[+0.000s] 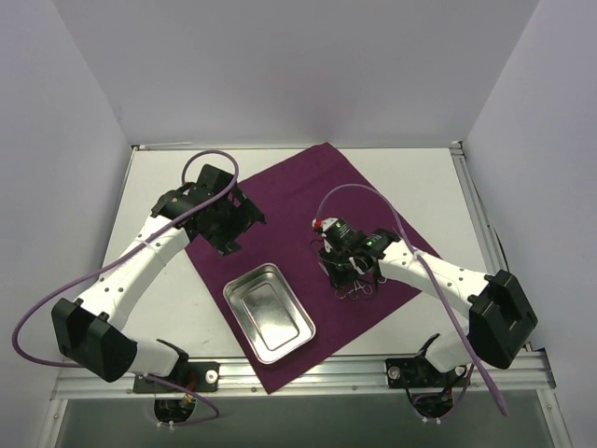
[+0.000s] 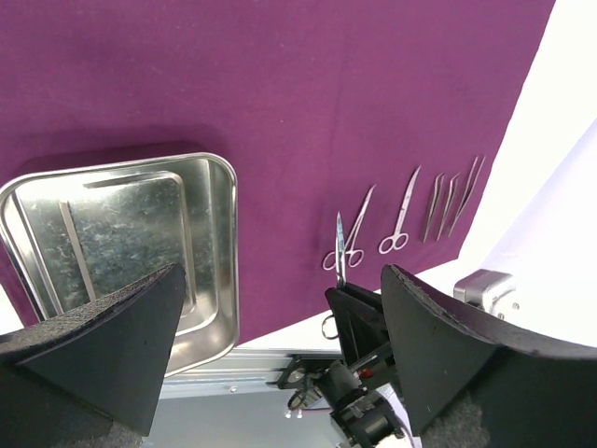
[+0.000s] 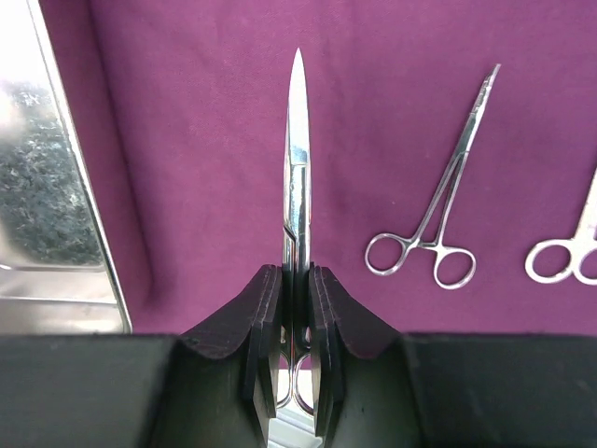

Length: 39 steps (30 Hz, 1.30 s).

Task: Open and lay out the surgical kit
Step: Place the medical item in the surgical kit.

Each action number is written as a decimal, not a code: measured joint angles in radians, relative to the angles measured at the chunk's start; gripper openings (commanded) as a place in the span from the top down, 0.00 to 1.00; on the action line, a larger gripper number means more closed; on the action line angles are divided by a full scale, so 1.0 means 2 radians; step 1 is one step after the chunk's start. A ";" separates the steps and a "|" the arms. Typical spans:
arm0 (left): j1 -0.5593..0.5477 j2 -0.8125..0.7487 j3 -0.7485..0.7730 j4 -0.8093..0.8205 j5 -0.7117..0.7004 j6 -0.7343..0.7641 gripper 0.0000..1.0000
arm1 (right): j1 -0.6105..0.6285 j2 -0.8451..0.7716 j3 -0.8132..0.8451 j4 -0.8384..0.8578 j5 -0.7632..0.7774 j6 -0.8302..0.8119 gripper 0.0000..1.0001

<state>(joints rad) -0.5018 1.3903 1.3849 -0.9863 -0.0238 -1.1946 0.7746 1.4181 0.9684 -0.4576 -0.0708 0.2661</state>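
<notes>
White walls [image 1: 280,65] close round a white table [image 1: 424,187] on three sides. A purple cloth [image 1: 308,182] lies spread on it like a diamond.

We see the right gripper [image 3: 296,277] clenched on a pair of scissors [image 3: 297,140]. Its dark fingers [image 3: 263,317] press the shanks just above the rings, and the blades point straight out over the cloth. Just to the right of the blades lie more ring-handled instruments [image 3: 438,219], flat on the cloth and apart from each other. The left wrist view shows further slim instruments in the same row, which reaches close to the cloth's right edge, with white table beyond it. To the left of the scissors runs a band of plain cloth, then the raised rim of the steel tray [image 1: 269,313].

The left gripper [image 1: 233,224] hangs above the far-left part of the cloth with its jaws released and spread wide. In its own view cloth, tray and instruments show between the fingers [image 2: 112,345].

The tray sits on the near-left part of the cloth, turned at an angle, with one corner close to the cloth's left edge. The cloth's near corner reaches the metal rail [image 1: 354,373] at the table's near edge, and its far corner nearly meets the far edge. White table flanks the cloth on both sides.
</notes>
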 measured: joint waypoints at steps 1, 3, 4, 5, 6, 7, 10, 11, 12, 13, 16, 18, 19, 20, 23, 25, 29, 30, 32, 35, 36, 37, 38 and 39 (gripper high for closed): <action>0.001 -0.002 -0.006 0.005 0.002 0.003 0.06 | -0.002 0.001 -0.004 0.004 -0.002 0.000 1.00; 0.002 -0.004 -0.013 0.011 0.008 0.009 0.06 | -0.007 0.003 -0.013 0.014 -0.008 0.001 1.00; 0.003 -0.004 -0.015 0.014 0.011 0.012 0.06 | -0.010 0.004 -0.017 0.019 -0.010 0.001 1.00; 0.003 -0.005 -0.016 0.017 0.013 0.015 0.06 | -0.014 0.006 -0.021 0.023 -0.012 0.001 1.00; 0.004 -0.006 -0.017 0.020 0.015 0.017 0.06 | -0.017 0.009 -0.025 0.027 -0.012 0.001 1.00; 0.004 -0.008 -0.019 0.026 0.018 0.019 0.06 | -0.019 0.013 -0.028 0.029 -0.012 0.001 1.00; 0.006 -0.014 -0.027 0.035 0.024 0.023 0.06 | -0.025 0.028 -0.030 0.038 -0.016 0.001 1.00; 0.006 -0.015 -0.029 0.036 0.026 0.024 0.06 | -0.025 0.033 -0.030 0.042 -0.017 0.001 1.00; 0.007 -0.016 -0.032 0.039 0.027 0.025 0.06 | -0.025 0.038 -0.030 0.045 -0.020 0.001 1.00; 0.008 -0.017 -0.034 0.039 0.029 0.025 0.06 | -0.025 0.042 -0.030 0.048 -0.022 0.001 1.00; 0.009 -0.018 -0.039 0.043 0.032 0.026 0.06 | -0.025 0.051 -0.030 0.055 -0.030 0.001 1.00; 0.011 -0.018 -0.042 0.045 0.034 0.027 0.06 | -0.025 0.055 -0.031 0.058 -0.034 0.002 0.98; 0.012 -0.018 -0.044 0.047 0.036 0.027 0.06 | -0.025 0.057 -0.031 0.059 -0.037 0.003 0.96; 0.013 -0.019 -0.045 0.049 0.037 0.027 0.06 | -0.025 0.059 -0.032 0.060 -0.039 0.003 0.96; 0.015 -0.021 -0.051 0.058 0.042 0.026 0.06 | -0.025 0.062 -0.037 0.063 -0.041 0.006 0.94; 0.016 -0.021 -0.055 0.062 0.045 0.026 0.06 | -0.025 0.067 -0.037 0.063 -0.042 0.007 0.92; 0.017 -0.021 -0.058 0.066 0.049 0.026 0.06 | -0.025 0.075 -0.038 0.064 -0.046 0.011 0.88; 0.017 -0.021 -0.059 0.067 0.050 0.026 0.06 | -0.025 0.075 -0.040 0.065 -0.046 0.011 0.87; 0.017 -0.021 -0.060 0.070 0.052 0.026 0.06 | -0.025 0.076 -0.042 0.066 -0.047 0.012 0.86; 0.019 -0.024 -0.065 0.073 0.055 0.026 0.06 | -0.025 0.077 -0.042 0.067 -0.047 0.013 0.84; 0.020 -0.024 -0.067 0.074 0.056 0.026 0.06 | -0.025 0.080 -0.042 0.067 -0.047 0.014 0.82; 0.020 -0.025 -0.067 0.074 0.056 0.026 0.06 | -0.025 0.083 -0.042 0.067 -0.047 0.014 0.79; 0.020 -0.025 -0.068 0.076 0.057 0.026 0.06 | -0.025 0.088 -0.042 0.066 -0.047 0.015 0.78; 0.020 -0.026 -0.069 0.078 0.057 0.026 0.06 | -0.025 0.092 -0.042 0.066 -0.047 0.015 0.76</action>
<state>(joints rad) -0.4614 1.3388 1.2469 -0.8307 0.0910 -1.1427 0.7250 1.6024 0.8837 -0.3252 -0.1654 0.2962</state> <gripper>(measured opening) 0.938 0.213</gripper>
